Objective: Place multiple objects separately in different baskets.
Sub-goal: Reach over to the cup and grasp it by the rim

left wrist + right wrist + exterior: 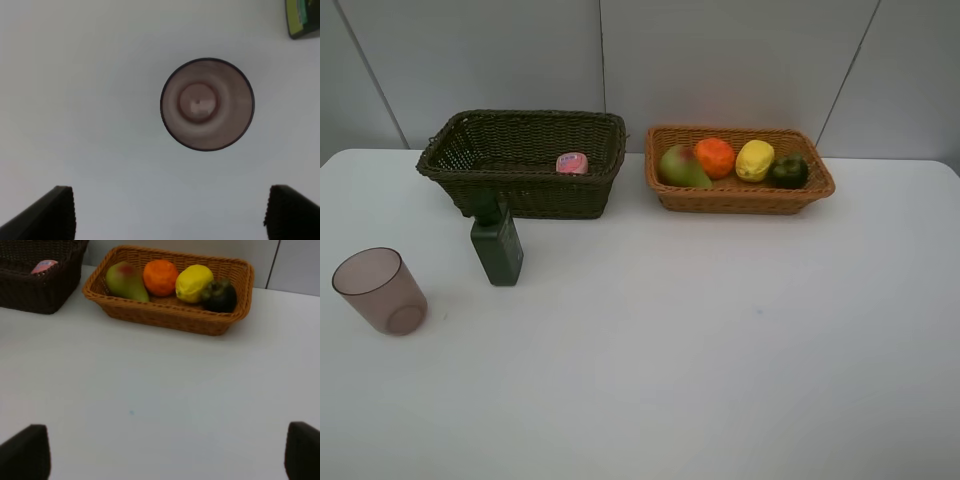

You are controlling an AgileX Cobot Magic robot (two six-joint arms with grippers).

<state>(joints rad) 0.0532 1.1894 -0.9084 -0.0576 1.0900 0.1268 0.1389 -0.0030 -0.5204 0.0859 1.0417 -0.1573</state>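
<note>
- The desk (720, 380) is plain matt white, bare over its whole front half, with one small bluish speck (757, 312) in front of the tan basket (740, 199)
- Behind the desk stands a pale grey panelled wall (720, 60), crossed by thin seams, one upright and others slanting
- The dark basket (540, 196) sits at the back left of the desk; the pink bottle (572, 163) lies inside it, toward its right side
- The tan basket sits just beside it on the right, a narrow gap between the two
- In the tan basket, left to right in the high view: pear (682, 166), orange (715, 157), lemon (755, 160), mangosteen (788, 171), packed close in a row
- The green bottle (497, 243) stands on the desk just in front of the dark basket's left part
- The cup (380, 290) stands upright, mouth up, near the desk's left edge, well apart from both baskets
- The left end effector (172, 215) hangs over the desk looking straight down into the cup, its fingers wide apart and empty; the cup lies ahead of them, not between them
- The right end effector (162, 452) has its fingers wide apart, holding nothing, over bare desk in front of the tan basket
</note>
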